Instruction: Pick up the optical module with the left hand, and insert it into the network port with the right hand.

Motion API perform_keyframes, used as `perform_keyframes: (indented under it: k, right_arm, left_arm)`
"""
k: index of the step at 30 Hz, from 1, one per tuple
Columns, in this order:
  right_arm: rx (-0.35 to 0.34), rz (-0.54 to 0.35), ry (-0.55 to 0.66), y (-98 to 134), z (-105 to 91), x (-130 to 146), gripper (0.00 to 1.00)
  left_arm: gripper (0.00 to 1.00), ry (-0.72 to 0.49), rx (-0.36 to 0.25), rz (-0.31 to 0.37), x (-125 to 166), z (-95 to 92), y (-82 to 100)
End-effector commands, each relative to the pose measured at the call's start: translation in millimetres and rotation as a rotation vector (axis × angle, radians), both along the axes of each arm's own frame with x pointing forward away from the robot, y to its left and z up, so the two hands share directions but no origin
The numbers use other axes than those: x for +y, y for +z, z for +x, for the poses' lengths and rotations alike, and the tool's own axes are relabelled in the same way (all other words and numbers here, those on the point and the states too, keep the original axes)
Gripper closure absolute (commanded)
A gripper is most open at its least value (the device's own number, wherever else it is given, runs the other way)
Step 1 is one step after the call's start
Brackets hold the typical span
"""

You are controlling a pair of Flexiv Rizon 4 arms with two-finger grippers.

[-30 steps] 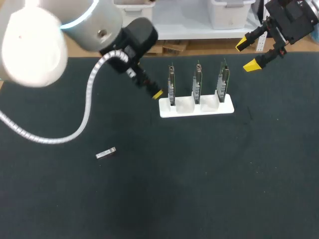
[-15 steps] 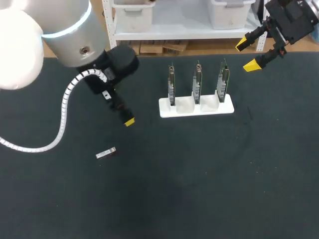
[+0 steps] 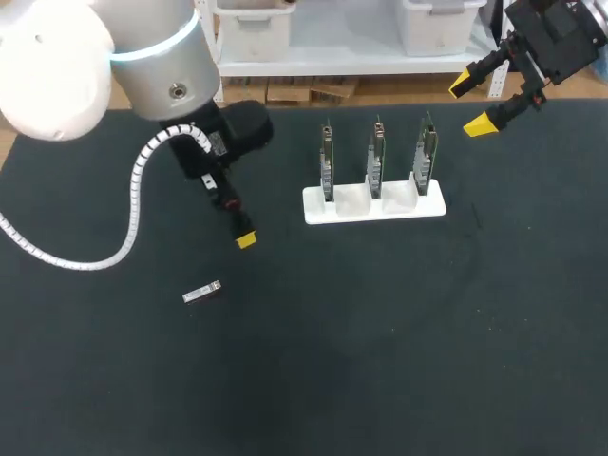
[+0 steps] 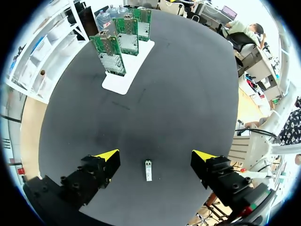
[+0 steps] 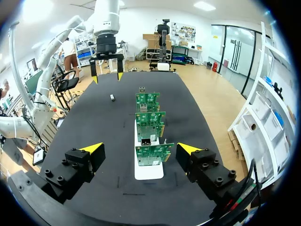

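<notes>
The optical module [image 3: 201, 293], a small silver bar, lies flat on the dark mat left of centre. My left gripper [image 3: 244, 237] hangs open above the mat, behind and to the right of it. In the left wrist view the module [image 4: 148, 170] lies under the wide gap of that gripper [image 4: 155, 155], touching neither finger. Three green network boards [image 3: 377, 157] stand upright in a white holder [image 3: 342, 209]. My right gripper [image 3: 470, 104] stays open and empty high over the table's far right edge. In its own view it [image 5: 140, 148] looks down over the nearest board [image 5: 154, 154].
The holder's base [image 4: 123, 70] and boards [image 4: 110, 52] stand to the right of the left gripper. In the right wrist view the module [image 5: 112, 97] lies beyond the boards, below the left gripper [image 5: 107, 75]. The white cable loop [image 3: 123, 242] hangs low over the mat's left.
My left arm swung away from the holder, leftward and toward the front, bringing its gripper near the module. In the last half second it barely shifted. The right arm has not moved.
</notes>
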State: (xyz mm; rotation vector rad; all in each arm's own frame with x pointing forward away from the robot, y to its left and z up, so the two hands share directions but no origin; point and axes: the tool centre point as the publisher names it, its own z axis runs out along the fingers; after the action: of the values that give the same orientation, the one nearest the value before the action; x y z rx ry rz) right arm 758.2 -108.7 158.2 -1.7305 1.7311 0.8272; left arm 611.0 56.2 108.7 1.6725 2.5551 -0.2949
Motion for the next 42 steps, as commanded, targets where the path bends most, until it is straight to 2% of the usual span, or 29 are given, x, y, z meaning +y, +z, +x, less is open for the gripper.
perform_keyframes:
  k: [1,13,16,20,26,28,30,33,38,42]
  right_arm:
    - [-0.003,-0.001,-0.003,0.2,-1.8,0.1,0.00]
    - [-0.003,-0.001,-0.003,0.2,-1.8,0.1,0.00]
    - [-0.003,-0.001,-0.003,0.2,-1.8,0.1,0.00]
    - [-0.003,-0.001,-0.003,0.2,-1.8,0.1,0.00]
    - [-0.003,-0.001,-0.003,0.2,-1.8,0.1,0.00]
    - [-0.003,-0.001,-0.003,0.2,-1.8,0.1,0.00]
    - [-0.003,-0.001,-0.003,0.2,-1.8,0.1,0.00]
    - [-0.003,-0.001,-0.003,0.2,-1.8,0.1,0.00]
    - [-0.003,-0.001,-0.003,0.2,-1.8,0.1,0.00]
    - [-0.003,-0.001,-0.003,0.2,-1.8,0.1,0.00]
  left_arm:
    - [0.00,-0.002,0.003,0.003,-0.3,1.6,0.2]
    - [0.00,-0.002,0.003,0.003,-0.3,1.6,0.2]
    - [0.00,-0.066,-0.069,0.024,-12.5,3.8,-0.2]
    - [0.00,-0.123,-0.148,0.033,-12.1,-4.9,-8.0]
    - [0.00,-0.082,-0.194,0.048,7.4,-22.0,-18.3]
    - [0.00,-0.039,-0.191,0.078,15.6,-27.7,-21.5]
    - [0.00,-0.005,-0.181,0.063,27.6,-32.0,-24.6]
    - [0.00,0.042,-0.168,0.101,41.5,-36.5,-29.0]
    - [0.00,0.088,-0.132,0.092,62.4,-40.2,-40.0]
    - [0.00,0.085,-0.102,0.090,65.2,-41.3,-50.5]
